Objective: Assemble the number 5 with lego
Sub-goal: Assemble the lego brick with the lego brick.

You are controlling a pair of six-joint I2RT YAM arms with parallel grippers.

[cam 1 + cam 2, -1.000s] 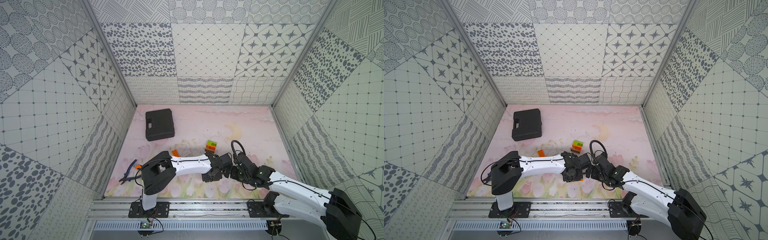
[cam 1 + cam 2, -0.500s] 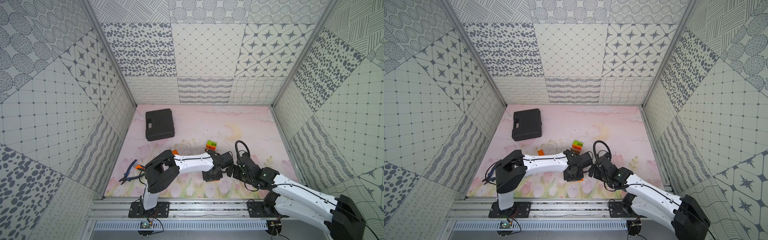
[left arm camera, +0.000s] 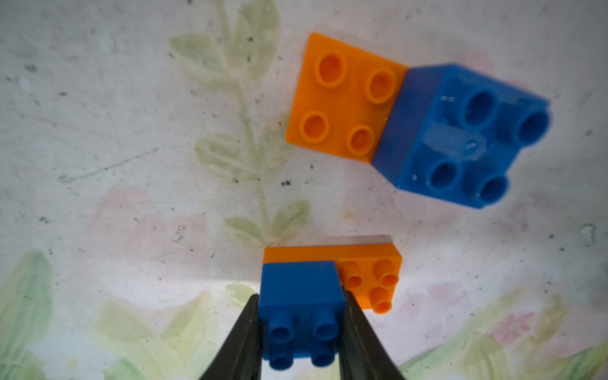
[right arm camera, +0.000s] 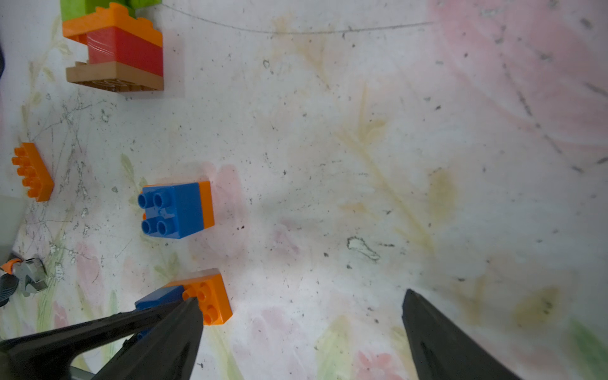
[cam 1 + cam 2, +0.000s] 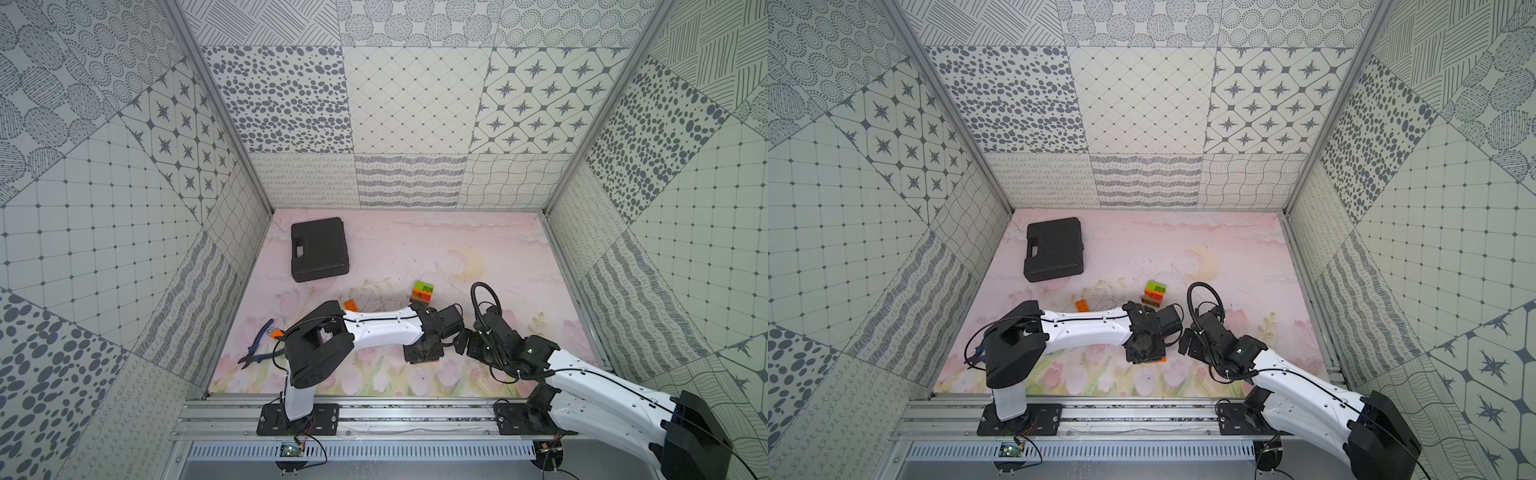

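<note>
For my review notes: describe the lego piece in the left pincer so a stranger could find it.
On the pink mat, follow the left arm to the left pincer. It is shut on a blue square brick joined to an orange oblong. A matching blue-and-orange pair lies free nearby; only this one is clamped.

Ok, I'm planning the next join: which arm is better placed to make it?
Left. The left gripper is shut on the blue brick stuck on an orange brick; the right gripper hangs open and empty nearby.
</note>
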